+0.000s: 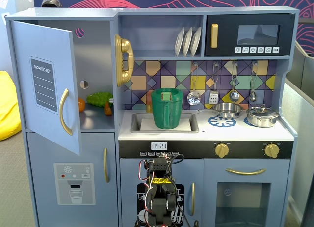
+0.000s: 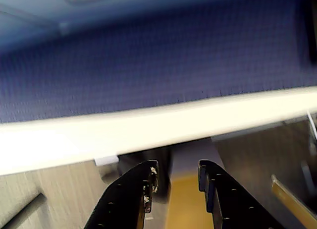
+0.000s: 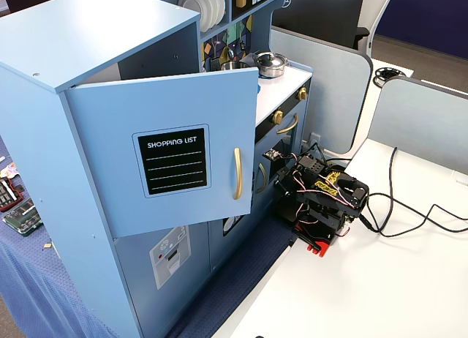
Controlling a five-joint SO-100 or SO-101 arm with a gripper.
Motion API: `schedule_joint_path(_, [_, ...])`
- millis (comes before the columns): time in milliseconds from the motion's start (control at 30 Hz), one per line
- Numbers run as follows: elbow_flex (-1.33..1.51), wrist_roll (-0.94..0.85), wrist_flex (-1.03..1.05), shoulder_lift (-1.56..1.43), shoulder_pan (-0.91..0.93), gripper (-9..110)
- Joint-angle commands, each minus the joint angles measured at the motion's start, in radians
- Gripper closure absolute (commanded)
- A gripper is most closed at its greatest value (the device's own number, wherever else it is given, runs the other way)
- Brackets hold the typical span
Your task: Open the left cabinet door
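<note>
The left cabinet door (image 1: 46, 84) with its "SHOPPING LIST" panel stands swung open towards the camera. Its gold handle (image 1: 64, 111) is free. In another fixed view the door (image 3: 172, 159) hangs well out from the cabinet, its handle (image 3: 237, 173) at its right edge. The arm (image 1: 162, 197) sits folded low in front of the kitchen's lower middle door, far from the open door. It also shows in the other fixed view (image 3: 322, 203). In the wrist view my gripper (image 2: 177, 172) is open and empty, with its black fingers (image 2: 143, 189) apart over a table edge.
Toy food, a green vegetable (image 1: 99, 98) and an orange (image 1: 81, 104), lies inside the open cabinet. Below is the dispenser door (image 1: 73, 183). A green jug (image 1: 167, 108) stands in the sink. Cables (image 3: 395, 213) trail over the white table (image 3: 380, 294).
</note>
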State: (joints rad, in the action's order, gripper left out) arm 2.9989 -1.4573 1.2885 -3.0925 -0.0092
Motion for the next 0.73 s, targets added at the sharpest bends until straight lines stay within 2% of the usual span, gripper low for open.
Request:
schedule_joint_path(0, [-0.003, 0.014, 0.1, -0.023, 0.005, 101])
schedule_joint_path(700, [-0.003, -0.043, 0.235, -0.086, 0.029, 101])
